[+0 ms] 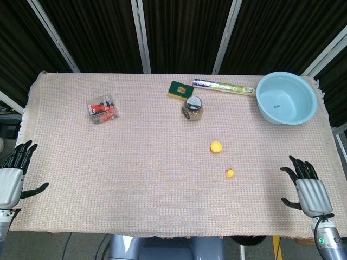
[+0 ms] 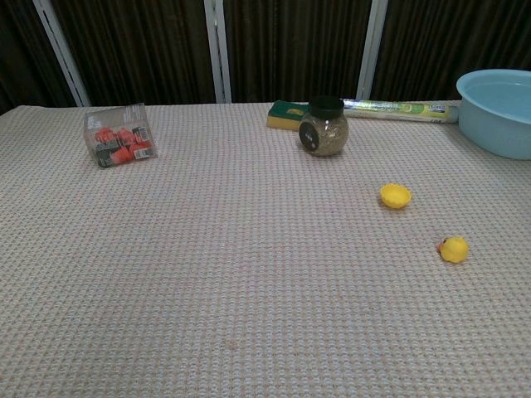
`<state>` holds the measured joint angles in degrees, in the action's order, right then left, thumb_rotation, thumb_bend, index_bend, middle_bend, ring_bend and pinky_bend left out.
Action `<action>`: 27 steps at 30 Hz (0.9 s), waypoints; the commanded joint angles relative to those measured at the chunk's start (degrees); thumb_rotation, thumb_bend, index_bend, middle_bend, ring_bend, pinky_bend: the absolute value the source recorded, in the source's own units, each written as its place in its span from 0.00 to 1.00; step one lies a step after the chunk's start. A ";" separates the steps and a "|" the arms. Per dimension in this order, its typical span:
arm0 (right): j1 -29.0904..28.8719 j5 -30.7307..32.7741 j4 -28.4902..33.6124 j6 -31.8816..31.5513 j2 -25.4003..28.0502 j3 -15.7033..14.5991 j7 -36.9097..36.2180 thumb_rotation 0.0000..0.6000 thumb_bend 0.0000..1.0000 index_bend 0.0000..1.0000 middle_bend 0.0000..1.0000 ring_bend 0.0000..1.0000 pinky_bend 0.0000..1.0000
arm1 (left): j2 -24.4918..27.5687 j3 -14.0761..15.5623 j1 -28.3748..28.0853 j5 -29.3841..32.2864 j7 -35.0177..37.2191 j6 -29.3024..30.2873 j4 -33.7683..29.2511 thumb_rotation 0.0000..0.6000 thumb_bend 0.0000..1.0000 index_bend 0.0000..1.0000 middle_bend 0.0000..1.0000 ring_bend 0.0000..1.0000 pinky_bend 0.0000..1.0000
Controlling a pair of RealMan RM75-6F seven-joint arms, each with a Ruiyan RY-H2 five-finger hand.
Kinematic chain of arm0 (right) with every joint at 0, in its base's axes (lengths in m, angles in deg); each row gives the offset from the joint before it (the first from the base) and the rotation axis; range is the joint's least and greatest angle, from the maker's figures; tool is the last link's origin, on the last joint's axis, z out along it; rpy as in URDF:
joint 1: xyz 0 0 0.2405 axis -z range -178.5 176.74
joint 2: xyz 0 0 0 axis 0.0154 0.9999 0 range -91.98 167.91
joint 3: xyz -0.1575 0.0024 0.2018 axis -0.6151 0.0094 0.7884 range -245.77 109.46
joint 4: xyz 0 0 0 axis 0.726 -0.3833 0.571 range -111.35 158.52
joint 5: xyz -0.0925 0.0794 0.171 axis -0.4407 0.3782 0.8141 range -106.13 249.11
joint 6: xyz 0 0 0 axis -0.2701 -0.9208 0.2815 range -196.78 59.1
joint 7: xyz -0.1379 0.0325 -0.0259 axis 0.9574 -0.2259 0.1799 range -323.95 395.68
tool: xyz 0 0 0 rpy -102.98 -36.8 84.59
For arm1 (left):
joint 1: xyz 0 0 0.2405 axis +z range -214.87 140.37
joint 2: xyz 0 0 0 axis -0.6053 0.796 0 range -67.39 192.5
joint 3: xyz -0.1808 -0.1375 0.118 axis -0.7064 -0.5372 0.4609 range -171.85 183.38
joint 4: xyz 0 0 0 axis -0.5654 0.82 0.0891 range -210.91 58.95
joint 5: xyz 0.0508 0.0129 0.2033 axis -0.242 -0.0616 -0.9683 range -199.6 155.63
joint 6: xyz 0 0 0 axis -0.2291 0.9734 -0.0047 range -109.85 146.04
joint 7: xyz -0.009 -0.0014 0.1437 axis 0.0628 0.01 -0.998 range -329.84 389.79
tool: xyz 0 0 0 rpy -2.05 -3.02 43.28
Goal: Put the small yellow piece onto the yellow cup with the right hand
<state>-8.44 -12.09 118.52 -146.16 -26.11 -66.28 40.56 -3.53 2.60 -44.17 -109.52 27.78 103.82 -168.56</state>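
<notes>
Overhead, a woven cloth (image 1: pixel 152 173) covers the table before dark curtains (image 1: pixel 97 32).

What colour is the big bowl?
Pale blue; the bowl shows best in the head view.

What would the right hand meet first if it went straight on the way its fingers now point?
Probably nothing soon: the right hand points up-left over bare cloth. Its line seems to pass right of the piece and cup, though height is unclear.
</notes>
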 commanded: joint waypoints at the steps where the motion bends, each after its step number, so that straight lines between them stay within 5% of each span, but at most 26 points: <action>1: -0.08 0.19 0.01 0.15 -0.10 0.11 -0.44 1.00 0.00 0.23 0.00 0.00 0.00 | 0.07 0.21 0.02 0.06 -0.28 -0.22 -0.11 1.00 0.00 0.00 0.00 0.00 0.20; 17: -0.90 -0.92 1.26 2.00 -0.33 -0.88 0.10 1.00 0.03 0.22 0.00 0.00 0.00 | 0.18 0.57 0.35 0.11 0.03 -0.12 -0.15 1.00 0.00 0.00 0.00 0.00 0.20; 27: -5.49 3.07 -2.20 9.84 -7.69 -0.08 11.92 1.00 0.06 0.22 0.00 0.00 0.00 | 0.28 1.11 0.47 -1.27 -1.44 0.47 -0.20 1.00 0.00 0.00 0.00 0.00 0.20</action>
<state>-12.64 -11.23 117.31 -138.34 -31.09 -67.01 50.60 -3.21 3.55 -43.63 -110.61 26.56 104.43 -168.87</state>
